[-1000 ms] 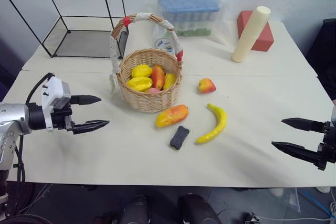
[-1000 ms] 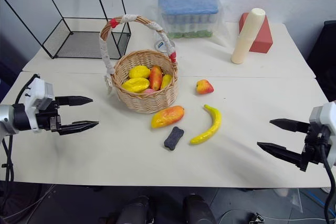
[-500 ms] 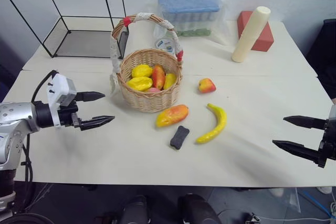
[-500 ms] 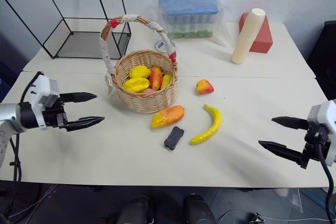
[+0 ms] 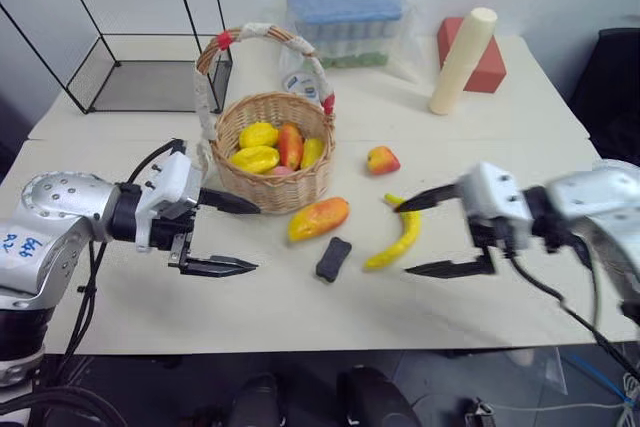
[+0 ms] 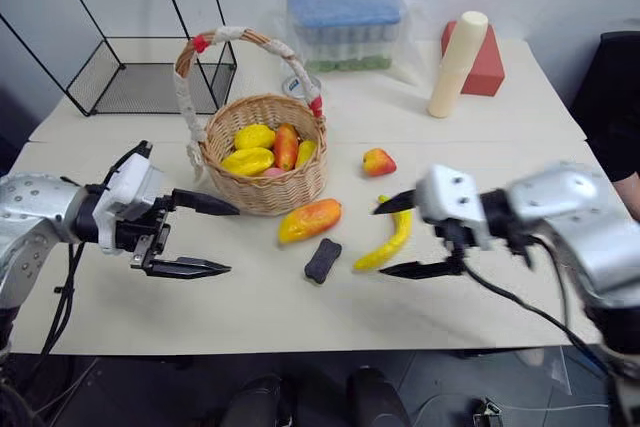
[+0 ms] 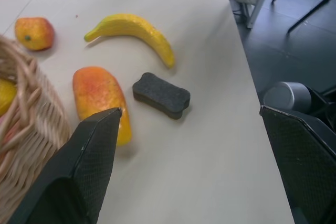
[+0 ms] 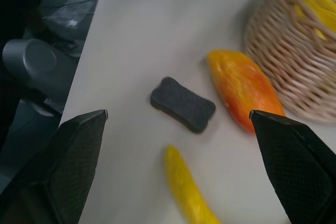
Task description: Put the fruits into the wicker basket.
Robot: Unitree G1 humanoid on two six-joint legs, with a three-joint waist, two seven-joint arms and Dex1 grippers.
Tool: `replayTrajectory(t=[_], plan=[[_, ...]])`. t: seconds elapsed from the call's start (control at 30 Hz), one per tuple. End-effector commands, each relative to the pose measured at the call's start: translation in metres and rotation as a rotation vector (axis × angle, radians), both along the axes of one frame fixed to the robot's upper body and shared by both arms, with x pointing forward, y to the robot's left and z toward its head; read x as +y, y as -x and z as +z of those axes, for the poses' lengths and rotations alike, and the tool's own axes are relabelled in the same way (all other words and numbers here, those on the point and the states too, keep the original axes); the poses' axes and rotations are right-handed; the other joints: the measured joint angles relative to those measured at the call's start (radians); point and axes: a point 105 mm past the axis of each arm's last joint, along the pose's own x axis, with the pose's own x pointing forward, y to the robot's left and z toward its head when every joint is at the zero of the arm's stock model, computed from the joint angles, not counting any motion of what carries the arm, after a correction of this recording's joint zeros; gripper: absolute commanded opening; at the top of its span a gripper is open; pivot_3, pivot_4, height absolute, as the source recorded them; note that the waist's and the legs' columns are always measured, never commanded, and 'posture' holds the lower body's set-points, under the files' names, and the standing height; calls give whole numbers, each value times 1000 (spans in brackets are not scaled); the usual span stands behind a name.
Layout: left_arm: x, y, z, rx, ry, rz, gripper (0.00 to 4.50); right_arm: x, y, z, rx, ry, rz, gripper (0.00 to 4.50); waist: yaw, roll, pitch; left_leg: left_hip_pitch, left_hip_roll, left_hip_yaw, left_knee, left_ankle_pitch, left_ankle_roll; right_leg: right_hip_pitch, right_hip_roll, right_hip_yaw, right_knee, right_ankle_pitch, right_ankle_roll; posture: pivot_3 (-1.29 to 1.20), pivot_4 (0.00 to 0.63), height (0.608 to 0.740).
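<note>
Hovering with fingers spread wide and empty, the left gripper [image 5: 222, 235] and right gripper [image 5: 428, 234] are flanking the mango [image 5: 319, 218], banana [image 5: 397, 237] and apple [image 5: 381, 159] lying on the counter [image 5: 300, 312] beside the wicker basket [image 5: 270, 152], risking collision if both are reaching inward.

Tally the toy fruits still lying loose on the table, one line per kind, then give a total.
Orange-red mango: 1
Curved yellow banana: 1
Small red-yellow apple: 1
Total: 3, all outside the round woven wicker basket.
</note>
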Motion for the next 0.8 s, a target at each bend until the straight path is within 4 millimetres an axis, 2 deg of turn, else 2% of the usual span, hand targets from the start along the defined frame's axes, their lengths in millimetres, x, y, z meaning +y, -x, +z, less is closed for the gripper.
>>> replayTrajectory(t=[0.03, 0.23, 0.33, 0.43, 0.57, 0.7, 0.8], plan=[[-1, 5, 1, -27, -19, -9, 4443, 24, -13, -19, -24, 86, 92, 4500, 1, 0, 0, -3, 0, 0, 3, 0, 0, -3, 0, 0, 2, 0, 0, 0, 150, 740], [3, 8, 1, -42, -8, 38, 4443, 55, -37, -45, -90, 189, 178, 4500, -11, 0, 1, -27, 1, -2, 21, -1, 2, -25, -1, -2, 17, 0, 0, 0, 150, 740], [4, 9, 2, -50, -5, 52, 4443, 67, -44, -53, -102, 224, 210, 4500, -16, 0, 1, -27, 1, -3, 25, -1, 3, -23, -2, -2, 19, 0, 0, 0, 150, 740], [4, 7, 3, -65, 4, 64, 4443, 68, -47, -67, -115, 293, 253, 4500, -15, 0, 1, -25, 1, -3, 26, 0, 4, -23, -2, -2, 23, 0, 0, 0, 150, 740], [3, 6, 5, -76, 11, 70, 4500, 67, -50, -75, -116, 319, 276, 3588, -17, 0, 0, -25, 1, -4, 26, 0, 3, -23, -2, -3, 24, 0, 0, 0, 150, 740], [3, 4, 6, -81, 14, 72, 4500, 72, -43, -66, -91, 248, 294, 2225, -18, 0, 0, -24, 1, -4, 26, 0, 3, -23, -1, -3, 26, 0, 0, 0, 150, 740], [1, 2, 7, -88, 26, 65, 4500, 75, -30, -52, -59, 165, 309, 1259, -17, 0, 1, -24, 1, -4, 26, 0, 3, -23, -1, -3, 27, 0, 0, 0, 150, 740]])
